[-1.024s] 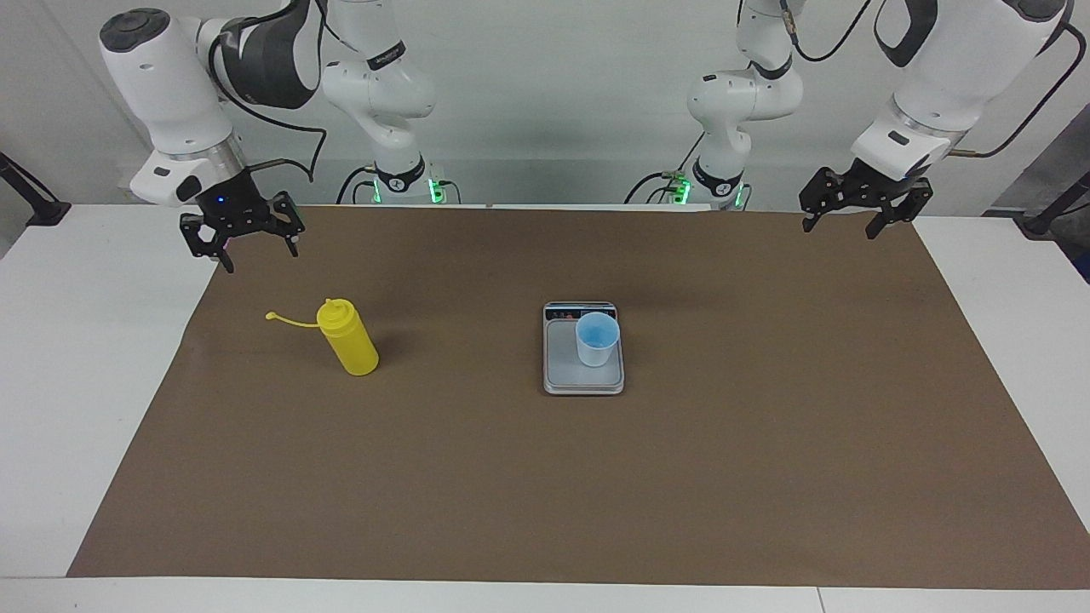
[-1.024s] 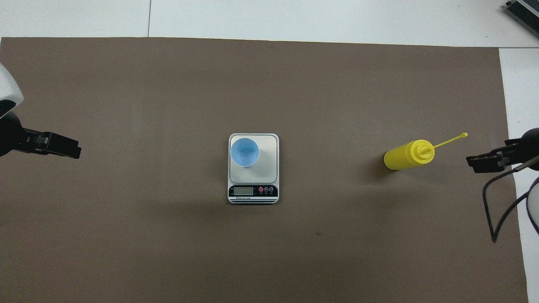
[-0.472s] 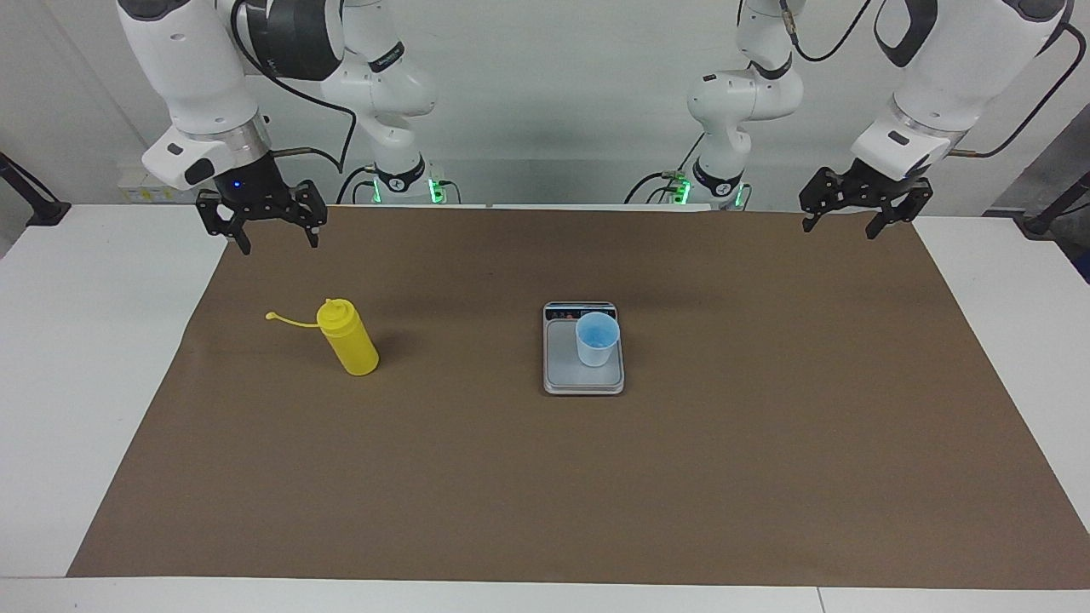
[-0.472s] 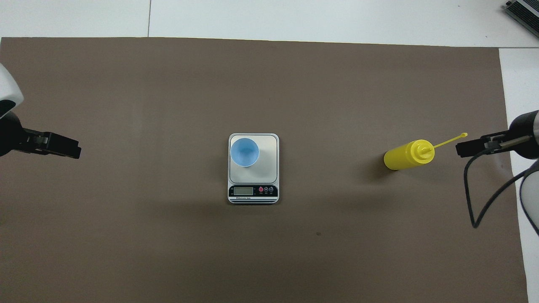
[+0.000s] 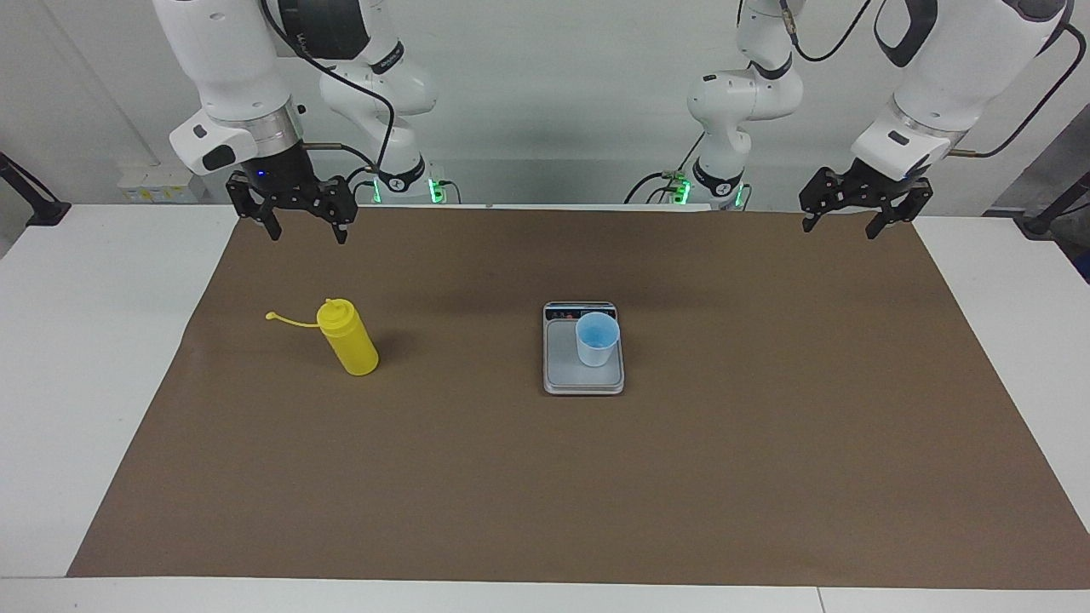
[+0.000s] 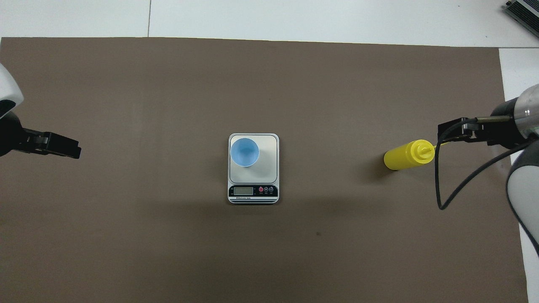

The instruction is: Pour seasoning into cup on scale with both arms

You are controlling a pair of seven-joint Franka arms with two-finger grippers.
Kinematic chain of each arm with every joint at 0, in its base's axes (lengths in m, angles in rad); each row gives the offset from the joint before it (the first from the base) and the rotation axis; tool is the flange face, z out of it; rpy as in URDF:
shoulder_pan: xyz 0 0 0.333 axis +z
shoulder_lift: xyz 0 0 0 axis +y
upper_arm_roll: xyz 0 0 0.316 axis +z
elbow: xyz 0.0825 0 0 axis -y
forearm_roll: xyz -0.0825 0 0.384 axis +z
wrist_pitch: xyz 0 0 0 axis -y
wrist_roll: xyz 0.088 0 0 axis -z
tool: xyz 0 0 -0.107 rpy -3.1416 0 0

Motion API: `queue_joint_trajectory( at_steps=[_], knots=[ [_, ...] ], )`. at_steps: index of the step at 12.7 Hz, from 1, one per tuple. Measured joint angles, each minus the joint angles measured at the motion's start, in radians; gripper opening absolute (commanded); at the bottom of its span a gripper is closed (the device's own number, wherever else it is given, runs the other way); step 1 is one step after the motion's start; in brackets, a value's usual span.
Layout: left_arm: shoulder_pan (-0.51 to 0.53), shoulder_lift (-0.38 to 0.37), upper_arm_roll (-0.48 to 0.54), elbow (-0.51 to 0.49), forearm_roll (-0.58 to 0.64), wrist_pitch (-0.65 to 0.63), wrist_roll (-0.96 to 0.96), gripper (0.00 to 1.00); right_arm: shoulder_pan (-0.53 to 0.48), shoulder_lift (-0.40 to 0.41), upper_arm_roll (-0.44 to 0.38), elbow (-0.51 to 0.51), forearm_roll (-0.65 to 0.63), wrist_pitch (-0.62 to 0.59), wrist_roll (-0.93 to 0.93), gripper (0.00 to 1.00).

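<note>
The yellow seasoning bottle (image 5: 349, 340) (image 6: 406, 155) stands upright on the mat toward the right arm's end, its cap strap (image 5: 289, 320) sticking out sideways. The light-blue cup (image 5: 596, 339) (image 6: 244, 151) stands on the silver scale (image 5: 562, 375) (image 6: 267, 166) mid-table, on the plate's corner away from the display. My right gripper (image 5: 306, 232) (image 6: 452, 130) hangs open and empty in the air, over the mat beside the bottle; in the overhead view it covers the strap's end. My left gripper (image 5: 839, 228) (image 6: 67, 147) waits open and empty over the mat's edge at the left arm's end.
A brown mat (image 5: 545, 477) covers most of the white table (image 5: 85, 383). A black cable (image 6: 440, 189) loops down from the right wrist over the mat next to the bottle. A grey device (image 6: 524, 12) lies at the table's corner farthest from the robots.
The right gripper has risen and swung inward from the table's end, onto the mat and closer to the bottle. The left arm, bottle, cup and scale have not moved.
</note>
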Motion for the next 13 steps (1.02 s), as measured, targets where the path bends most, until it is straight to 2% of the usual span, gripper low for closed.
queue_joint_trajectory(
  at_steps=[13],
  knots=[
    [0.0, 0.0, 0.0, 0.0, 0.0, 0.0, 0.0, 1.0, -0.017, 0.001, -0.009, -0.005, 0.003, -0.034, 0.0, 1.0]
  ],
)
